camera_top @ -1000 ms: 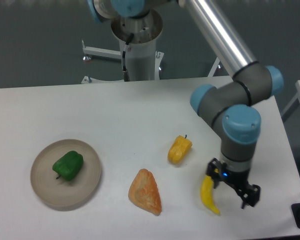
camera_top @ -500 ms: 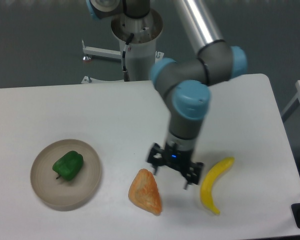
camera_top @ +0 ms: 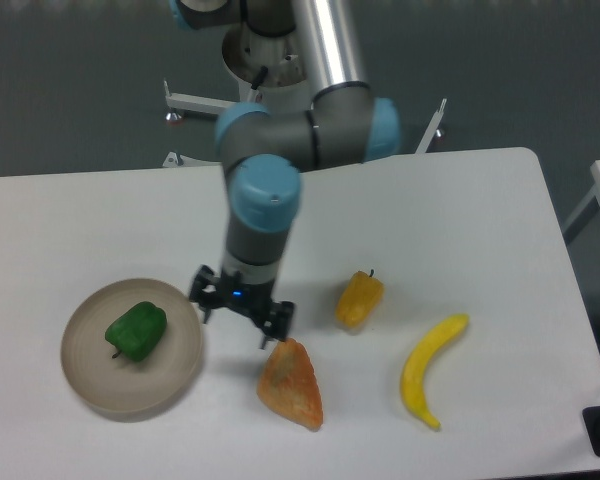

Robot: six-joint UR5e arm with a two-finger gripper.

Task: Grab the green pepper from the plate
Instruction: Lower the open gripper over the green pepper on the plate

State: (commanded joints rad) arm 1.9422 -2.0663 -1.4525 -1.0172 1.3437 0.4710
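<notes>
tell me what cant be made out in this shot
From the only view, the fixed camera:
- Gripper: fingers look spread and empty, but what lies directly beneath is covered by the wrist.
- Green pepper: its underside rests unseen on the plate.
- Arm base: cut off by the top edge.
- Stem of the yellow-orange pepper: too small to read.

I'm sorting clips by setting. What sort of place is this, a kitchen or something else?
Most likely a robotics lab, not a kitchen. A pedestal-mounted robot arm works over a bare white table, toy-like food such as the green pepper on its plate and a banana is laid out, and the backdrop is plain grey.
</notes>
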